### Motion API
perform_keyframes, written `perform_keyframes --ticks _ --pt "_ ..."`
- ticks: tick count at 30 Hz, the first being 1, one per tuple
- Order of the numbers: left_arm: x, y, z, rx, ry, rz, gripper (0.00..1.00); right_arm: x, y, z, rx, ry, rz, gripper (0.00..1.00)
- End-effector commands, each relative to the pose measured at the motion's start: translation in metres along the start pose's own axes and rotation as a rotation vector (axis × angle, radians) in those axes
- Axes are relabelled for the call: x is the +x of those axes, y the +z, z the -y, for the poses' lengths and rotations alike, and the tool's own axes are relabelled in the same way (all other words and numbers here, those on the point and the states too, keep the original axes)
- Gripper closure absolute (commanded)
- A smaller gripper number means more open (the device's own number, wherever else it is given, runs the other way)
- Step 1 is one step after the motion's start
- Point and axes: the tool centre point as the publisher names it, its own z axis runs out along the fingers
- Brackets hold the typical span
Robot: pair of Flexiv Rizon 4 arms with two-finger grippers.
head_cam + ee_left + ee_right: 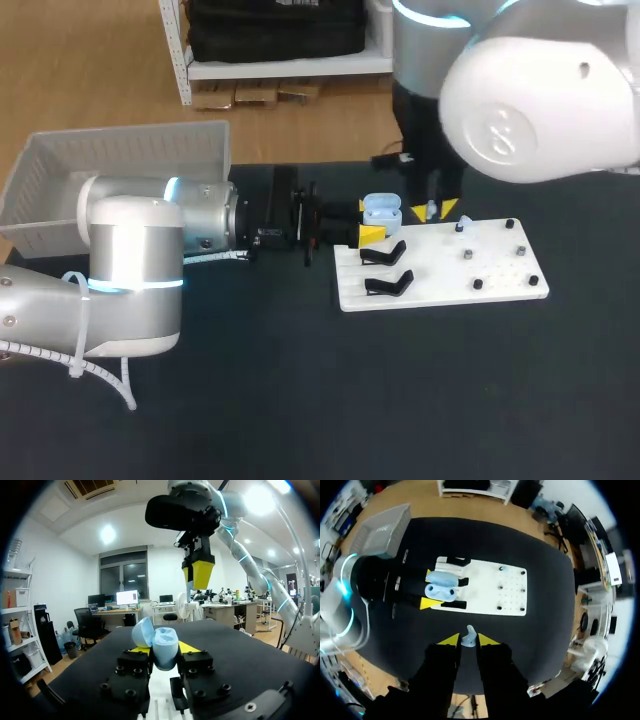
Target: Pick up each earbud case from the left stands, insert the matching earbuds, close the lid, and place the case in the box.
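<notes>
- Case (pixel 381 210) was off the stands (pixel 386 284), held in the air just above the left end of the white board (pixel 440 282), between the two arms.
- Its lid (pixel 142 632) stood open and tipped back, so the pockets faced up. I judged this was done to give the other arm a clear way in from above.
- Left gripper (pixel 164 649) was clenched on the case, one yellow tip on each side of its lower half. The lid and the top were left free.
- The arm lay level and low over the table (pixel 300 400). That looked like a steady hold for the insertion.
- Right gripper (pixel 468 641) hung fingers-down above and a little beyond the case, apart from it.
- It was pinched on a small pale-blue earbud (pixel 431 211), which sat between the very tips and poked out past them.
- The fingers stood nearly together, as the earbud was narrow.
- Such a tip hold seemed meant to let the earbud go into a pocket without the fingers striking the lid.
- Both black stands were bare.
- Box (pixel 130 135) sat at the table's far left, well apart from the case, with nothing of the task showing in it.
- By my reading the step was the insertion, not yet made. Closing the lid and boxing the case were to come.
</notes>
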Motion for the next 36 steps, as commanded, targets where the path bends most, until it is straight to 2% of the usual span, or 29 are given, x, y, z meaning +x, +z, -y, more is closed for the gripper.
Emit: perform_keyframes --ticks 1,4,8,21,24,28,36 --pt "0.001 0.001 0.002 -0.008 0.004 0.002 1.0 -0.018 -0.002 -0.017 0.067 0.156 -0.079 1.0" --pt "0.001 0.001 0.002 -0.008 0.004 0.002 1.0 -0.025 0.001 -0.019 0.086 0.234 -0.107 1.0" --pt "0.001 0.001 0.002 -0.008 0.004 0.002 1.0 -0.029 0.006 -0.017 0.061 0.296 -0.139 1.0" --pt "0.001 0.001 0.002 -0.008 0.004 0.002 1.0 -0.029 0.006 -0.017 0.061 0.296 -0.139 1.0" --pt "0.001 0.001 0.002 -0.008 0.004 0.002 1.0 -0.03 0.002 -0.022 -0.006 0.356 -0.121 1.0" --pt "0.001 0.001 0.002 -0.008 0.004 0.002 1.0 -0.031 0.004 -0.027 -0.049 0.408 -0.125 1.0" --pt "0.001 0.001 0.002 -0.008 0.004 0.002 1.0 -0.038 0.009 -0.029 -0.066 0.515 -0.141 1.0"
